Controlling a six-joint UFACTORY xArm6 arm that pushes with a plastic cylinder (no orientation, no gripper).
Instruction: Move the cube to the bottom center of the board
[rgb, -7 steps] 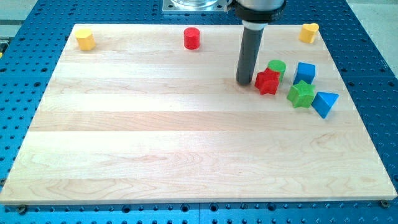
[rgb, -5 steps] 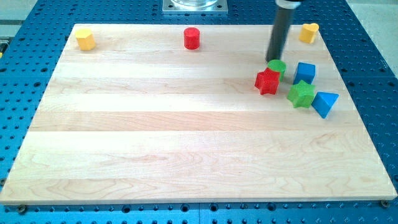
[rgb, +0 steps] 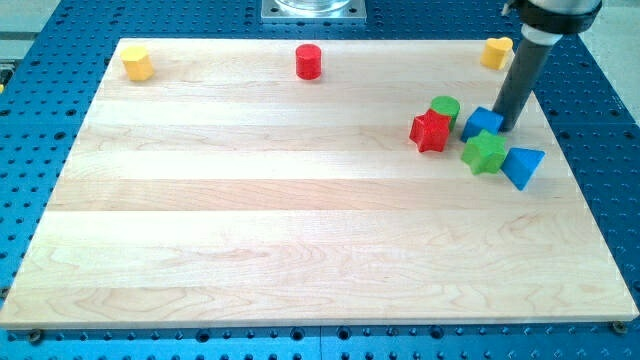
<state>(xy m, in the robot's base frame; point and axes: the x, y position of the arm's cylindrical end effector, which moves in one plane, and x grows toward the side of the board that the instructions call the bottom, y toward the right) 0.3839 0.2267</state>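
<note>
The rod has no pincer; its tip (rgb: 509, 127) touches the blue cube's (rgb: 482, 122) right side, beside the green star (rgb: 485, 152) and green cylinder (rgb: 446, 108).

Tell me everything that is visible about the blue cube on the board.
The blue cube is small, solid blue, and looks matte. It sits flat on the wooden board in the view's upper right, among a cluster. My tip is against its right side. The green cylinder lies to its left, and the green star is just below it.
</note>
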